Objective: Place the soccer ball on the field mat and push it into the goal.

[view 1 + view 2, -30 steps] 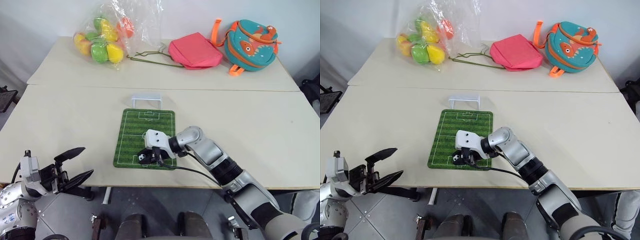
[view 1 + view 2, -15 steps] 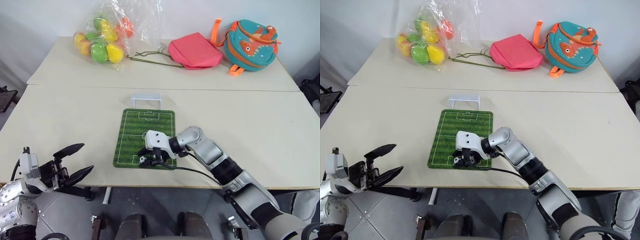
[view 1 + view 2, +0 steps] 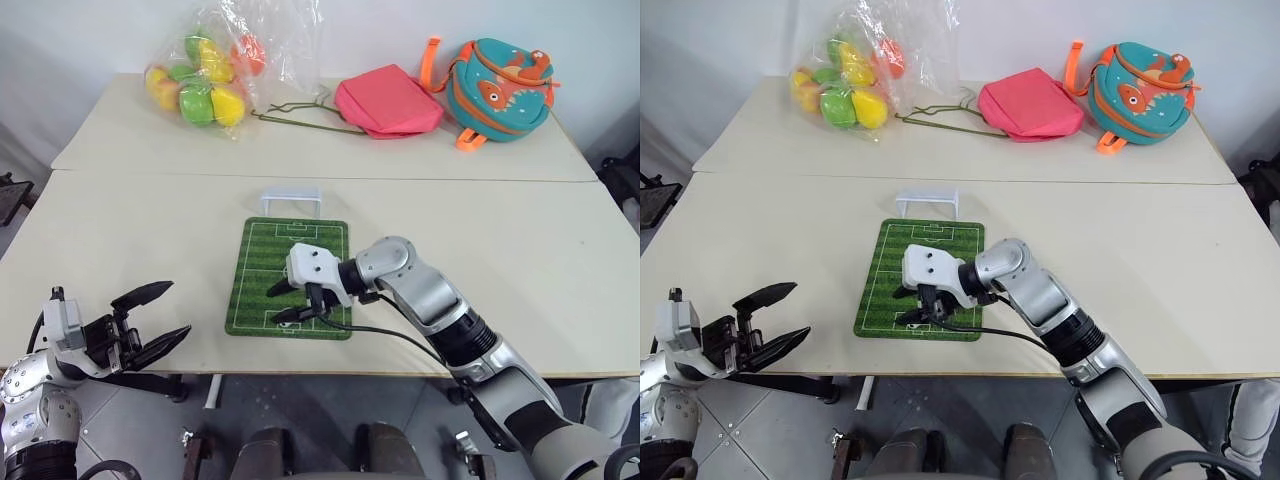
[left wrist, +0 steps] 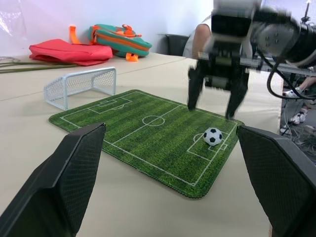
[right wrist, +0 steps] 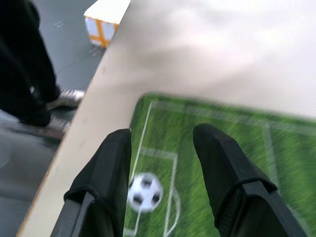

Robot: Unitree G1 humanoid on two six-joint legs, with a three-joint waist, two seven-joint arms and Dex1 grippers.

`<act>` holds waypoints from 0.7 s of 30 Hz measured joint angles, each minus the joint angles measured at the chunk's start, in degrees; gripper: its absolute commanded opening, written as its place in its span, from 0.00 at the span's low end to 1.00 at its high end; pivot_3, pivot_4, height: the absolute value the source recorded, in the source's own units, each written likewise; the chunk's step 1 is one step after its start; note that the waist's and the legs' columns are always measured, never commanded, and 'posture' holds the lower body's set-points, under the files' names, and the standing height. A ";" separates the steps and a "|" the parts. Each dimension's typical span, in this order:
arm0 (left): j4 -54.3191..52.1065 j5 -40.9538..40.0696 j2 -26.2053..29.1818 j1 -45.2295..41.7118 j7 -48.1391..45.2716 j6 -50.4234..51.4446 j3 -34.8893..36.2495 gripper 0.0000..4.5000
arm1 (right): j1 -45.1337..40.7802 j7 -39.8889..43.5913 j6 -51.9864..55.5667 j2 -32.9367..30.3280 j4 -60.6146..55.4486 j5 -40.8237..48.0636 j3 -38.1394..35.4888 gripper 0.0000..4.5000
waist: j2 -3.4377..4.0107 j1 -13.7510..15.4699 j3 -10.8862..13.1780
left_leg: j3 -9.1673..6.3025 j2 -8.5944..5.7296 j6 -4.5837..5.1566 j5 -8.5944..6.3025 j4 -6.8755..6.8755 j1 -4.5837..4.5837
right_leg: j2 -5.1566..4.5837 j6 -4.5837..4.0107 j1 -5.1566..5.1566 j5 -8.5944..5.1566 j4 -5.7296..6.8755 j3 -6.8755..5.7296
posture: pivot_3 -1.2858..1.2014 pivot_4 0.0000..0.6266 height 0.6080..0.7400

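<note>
Head view: the right gripper (image 3: pixel 287 301) hangs spread above the field mat (image 3: pixel 262 262), holding nothing. Left wrist view: the soccer ball (image 4: pixel 213 136) rests on the mat's end farthest from the goal (image 4: pixel 80 85); the left gripper (image 4: pixel 168 173) gapes empty. Best play: come down behind the ball, push straight goalward.

A flat rectangular mat (image 3: pixel 289 272) printed in light and dark green grass stripes with white pitch lines lies on the pale beige tabletop (image 3: pixel 120 240), and on it sits a tiny white ball with black patches (image 4: pixel 213 136), near a small white plastic goal frame with netting (image 3: pixel 291 198). At the back are yellow, green and orange balls in a clear plastic bag (image 3: pixel 205 75), a flat pink-red fabric pouch (image 3: pixel 388 102), and a teal backpack with orange straps and an orange fish design (image 3: pixel 502 82).
</note>
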 measured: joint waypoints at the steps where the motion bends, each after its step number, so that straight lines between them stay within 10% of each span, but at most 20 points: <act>1: 0.05 0.00 0.04 -0.29 -0.44 0.21 -0.19 1.00 | 0.96 0.15 1.38 -1.18 -3.43 0.82 -0.14 0.27 | -0.02 0.10 -0.01 | -0.02 0.00 -0.01 -0.02 -0.01 0.01 | 0.00 0.00 0.02 0.00 0.00 0.00 | 0.52 0.24 1.00; 5: 1.97 0.05 0.57 -0.86 -1.76 1.01 -0.27 1.00 | 5.92 0.41 5.24 -4.71 -9.26 2.05 1.26 0.01 | -0.05 0.37 -0.02 | 0.00 -0.12 0.03 -0.05 0.00 0.00 | -0.03 0.00 0.03 0.00 -0.02 0.00 | 0.52 0.24 1.00; 21: 1.87 0.45 0.89 -1.23 -2.79 2.32 -0.27 1.00 | 7.44 -2.57 3.24 -1.58 -0.79 1.04 4.89 0.01 | -0.07 0.07 0.00 | 0.04 -0.11 0.01 -0.05 0.00 0.01 | 0.01 0.00 0.00 0.00 -0.02 -0.01 | 0.52 0.24 1.00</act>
